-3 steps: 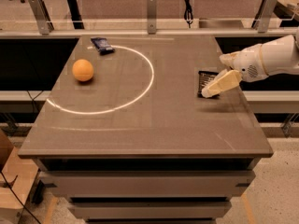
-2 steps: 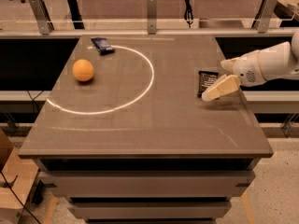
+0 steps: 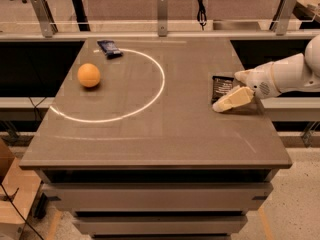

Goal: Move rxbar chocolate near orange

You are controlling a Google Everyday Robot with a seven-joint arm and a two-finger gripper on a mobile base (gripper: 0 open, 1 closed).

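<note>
The rxbar chocolate [image 3: 221,86], a flat black-brown wrapped bar, lies near the right edge of the table [image 3: 150,134]. My gripper [image 3: 233,90] comes in from the right on a white arm. It is low over the bar's right end and open, with one pale finger [image 3: 231,99] in front of the bar and the other behind it. The orange [image 3: 89,75], a round fruit, sits at the far left of the table, far from the bar and the gripper.
A dark blue wrapped bar [image 3: 109,47] lies at the back left. A white circle line [image 3: 159,91] is drawn on the tabletop between the orange and the bar. Metal rail posts [image 3: 162,14] stand behind the table.
My gripper has come down and slightly left onto the bar's right end. The bar, the orange and the blue bar have not moved.
</note>
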